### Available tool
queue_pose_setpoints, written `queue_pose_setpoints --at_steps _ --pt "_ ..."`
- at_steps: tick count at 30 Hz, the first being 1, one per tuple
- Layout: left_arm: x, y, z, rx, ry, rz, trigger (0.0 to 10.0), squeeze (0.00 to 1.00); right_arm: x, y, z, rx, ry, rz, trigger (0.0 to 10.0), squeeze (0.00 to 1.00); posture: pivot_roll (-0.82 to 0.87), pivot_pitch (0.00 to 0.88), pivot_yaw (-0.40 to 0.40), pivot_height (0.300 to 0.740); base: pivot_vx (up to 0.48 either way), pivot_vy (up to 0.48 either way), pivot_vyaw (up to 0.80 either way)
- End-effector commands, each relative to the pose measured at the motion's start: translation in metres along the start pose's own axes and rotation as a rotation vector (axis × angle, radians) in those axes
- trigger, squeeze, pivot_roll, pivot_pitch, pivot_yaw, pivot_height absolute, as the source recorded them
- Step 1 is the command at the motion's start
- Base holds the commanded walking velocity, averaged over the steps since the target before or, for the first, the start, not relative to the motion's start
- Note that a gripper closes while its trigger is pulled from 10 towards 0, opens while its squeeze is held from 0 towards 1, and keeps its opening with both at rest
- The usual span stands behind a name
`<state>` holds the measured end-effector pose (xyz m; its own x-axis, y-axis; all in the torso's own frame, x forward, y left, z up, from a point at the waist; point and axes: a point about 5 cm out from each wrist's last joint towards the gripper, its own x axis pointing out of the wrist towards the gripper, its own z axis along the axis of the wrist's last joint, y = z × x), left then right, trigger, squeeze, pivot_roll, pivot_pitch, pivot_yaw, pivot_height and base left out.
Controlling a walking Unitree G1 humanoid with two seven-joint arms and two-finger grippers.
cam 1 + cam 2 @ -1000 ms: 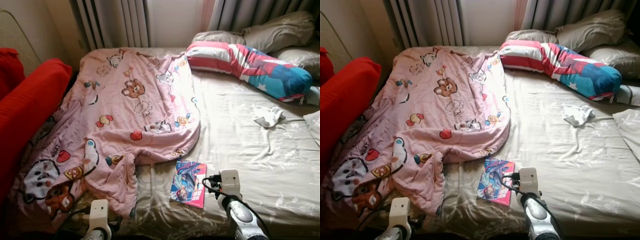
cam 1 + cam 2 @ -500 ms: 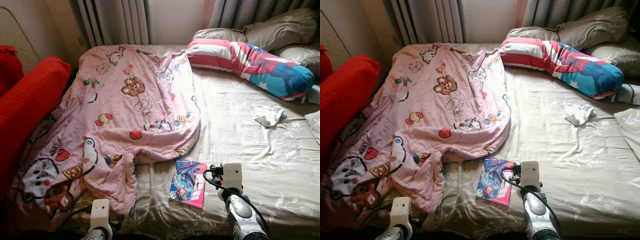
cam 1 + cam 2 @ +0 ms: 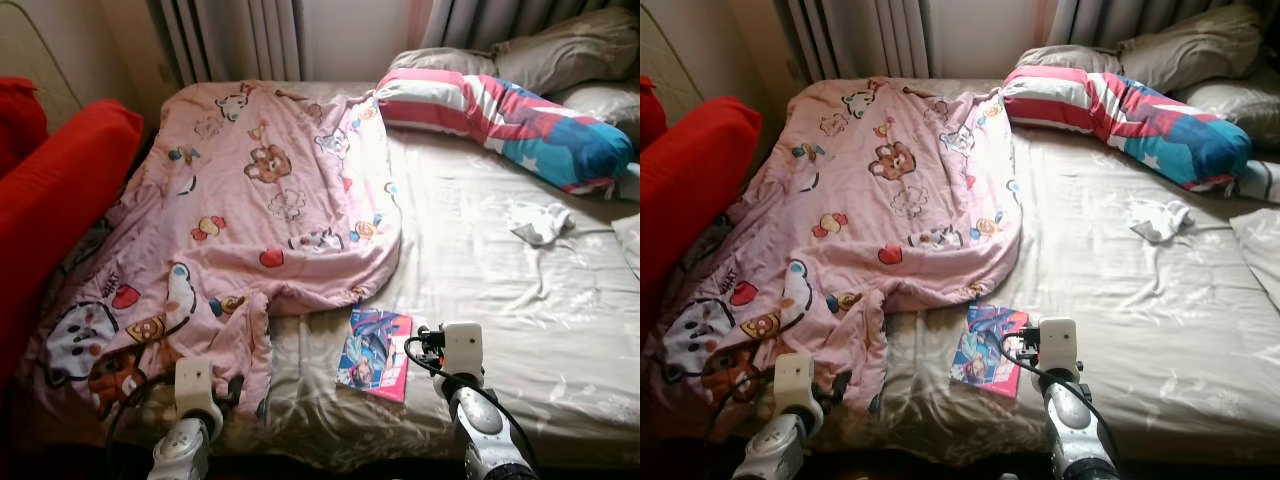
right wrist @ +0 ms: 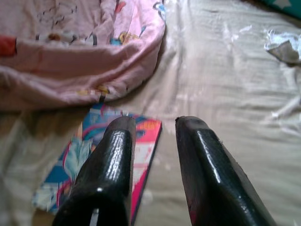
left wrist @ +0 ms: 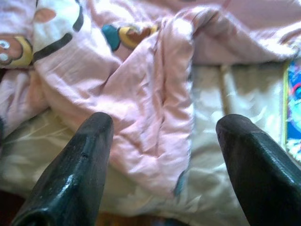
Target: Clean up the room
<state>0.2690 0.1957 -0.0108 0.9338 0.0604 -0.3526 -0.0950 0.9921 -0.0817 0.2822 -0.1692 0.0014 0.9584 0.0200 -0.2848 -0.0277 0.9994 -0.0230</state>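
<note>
Daylight enters from the window behind the curtains point(image 3: 235, 40) at the head of the bed point(image 3: 520, 290). It washes out the right edge of the pink blanket point(image 3: 250, 200) and puts a sheen on the beige sheet. The foot of the bed and the red cushion point(image 3: 60, 210) lie in deep shade. Head views are slightly soft, with fairly vivid colour. In the wrist views the black fingers point(image 5: 70, 174) are close, soft-focused and carry glossy highlights; the background fabric is slightly blurred.

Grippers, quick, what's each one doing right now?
Left gripper: jaws wide open, empty, over the pink blanket.
Right gripper: narrowly open, empty, above the book.
</note>
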Motion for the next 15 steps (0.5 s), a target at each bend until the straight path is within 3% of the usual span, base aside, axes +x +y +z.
queue_pose_setpoints --at_steps 1,15 --pt "-0.004 0.003 -0.005 -0.013 -0.003 0.006 10.0 0.00 -0.004 0.002 -0.005 0.006 0.006 0.010 10.0 0.00 -0.08 0.158 0.016 0.623 0.000 0.000 0.00" --pt "-0.001 -0.010 0.011 -0.028 -0.110 -0.043 10.0 0.00 -0.004 0.004 -0.006 0.015 0.009 0.029 10.0 0.00 -0.08 0.173 0.015 0.623 0.000 0.000 0.00"
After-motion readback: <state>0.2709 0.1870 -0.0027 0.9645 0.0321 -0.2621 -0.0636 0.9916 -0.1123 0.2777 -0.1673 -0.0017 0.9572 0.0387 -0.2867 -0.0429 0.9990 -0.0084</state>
